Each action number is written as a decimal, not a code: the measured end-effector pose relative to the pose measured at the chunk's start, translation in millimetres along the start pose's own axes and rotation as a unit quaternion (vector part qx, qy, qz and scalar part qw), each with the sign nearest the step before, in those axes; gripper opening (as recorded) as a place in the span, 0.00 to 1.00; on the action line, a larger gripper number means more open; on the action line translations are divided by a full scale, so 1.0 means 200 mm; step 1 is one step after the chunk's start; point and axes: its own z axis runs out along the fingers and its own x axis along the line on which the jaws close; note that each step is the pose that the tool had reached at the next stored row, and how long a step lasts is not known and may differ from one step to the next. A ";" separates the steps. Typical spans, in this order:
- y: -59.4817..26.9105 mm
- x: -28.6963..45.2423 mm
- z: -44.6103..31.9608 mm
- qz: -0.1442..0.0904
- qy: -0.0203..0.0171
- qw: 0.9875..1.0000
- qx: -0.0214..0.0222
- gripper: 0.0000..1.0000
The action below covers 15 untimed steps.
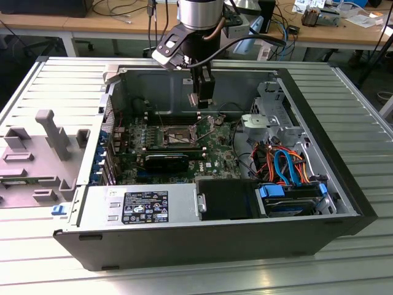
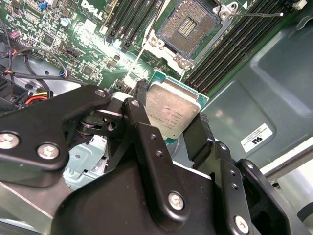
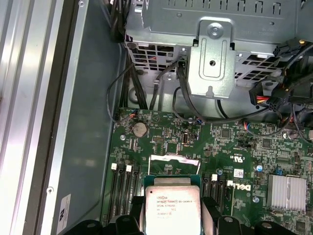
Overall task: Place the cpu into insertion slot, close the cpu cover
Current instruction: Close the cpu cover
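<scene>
- Second wrist view: the jaws are closed on the cpu (image 2: 172,110), one black finger (image 2: 139,125) on each of two opposite edges; the chip sits flat between them, metal lid facing the camera.
- Insertion slot (image 2: 188,27) lies beyond the fingertips, apart from the chip, its dark contact field uncovered.
- Exterior view: the gripper (image 1: 203,101) hangs over the motherboard (image 1: 212,150), toward the case's far long side wall from the insertion slot (image 1: 174,136); cpu held clear above the board.
</scene>
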 end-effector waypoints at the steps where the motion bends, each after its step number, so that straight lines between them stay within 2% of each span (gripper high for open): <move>1: 0.000 0.000 0.000 0.001 0.000 1.000 0.000 0.55; 15: -0.001 0.000 0.007 0.014 -0.001 1.000 0.000 0.55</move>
